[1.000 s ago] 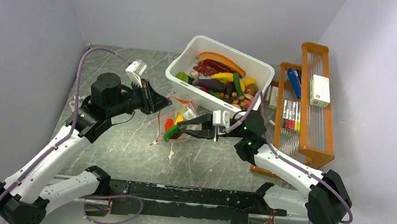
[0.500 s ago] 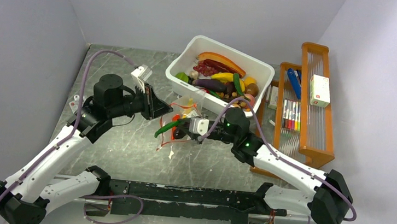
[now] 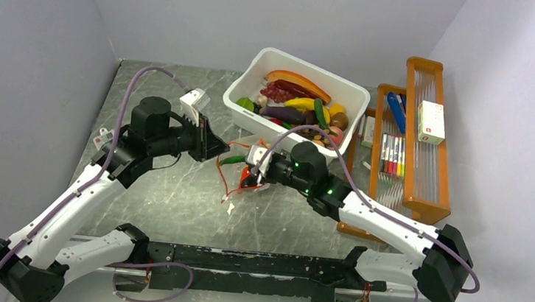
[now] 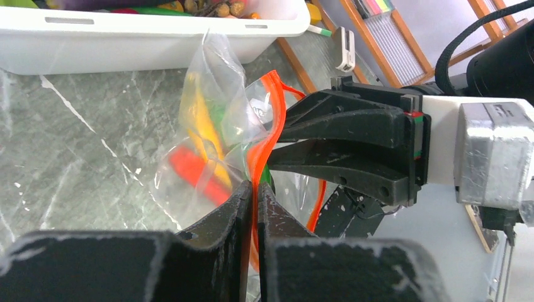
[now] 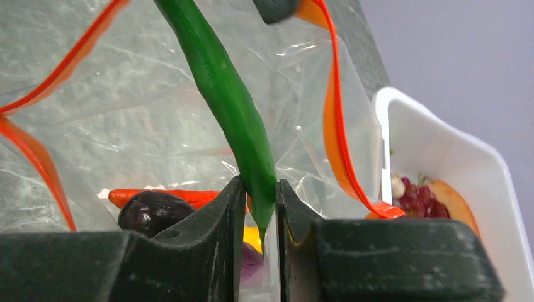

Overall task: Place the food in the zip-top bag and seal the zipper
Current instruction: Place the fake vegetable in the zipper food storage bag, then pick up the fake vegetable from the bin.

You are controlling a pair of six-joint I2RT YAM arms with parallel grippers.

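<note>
Pinching the zipper (image 4: 267, 119) between fingers pressed almost together, your left tool (image 4: 253, 192) holds one lip of the zip-top bag (image 4: 214, 119) upright at the centre of the left wrist view. The strip's lower run drops between the fingers, still in sight. Your right tool (image 5: 259, 189) is narrow too, clamped on the lower tip of a long green toy (image 5: 227, 94). The toy rises diagonally to the top edge of the right wrist view, where its upper end is cut off. Behind it the bag's mouth gapes, with the zipper looping down both sides of the frame. Through the crinkled film you can make out a red piece (image 4: 189, 167), a yellow piece (image 4: 200, 135) and a dark purple piece (image 5: 148, 211), their shapes blurred. From above, the bag sits on the counter (image 3: 171, 201) at centre frame, just below the white tub (image 4: 157, 38). The right wrist covers most of it, so you cannot tell how far the green toy is inside.
</note>
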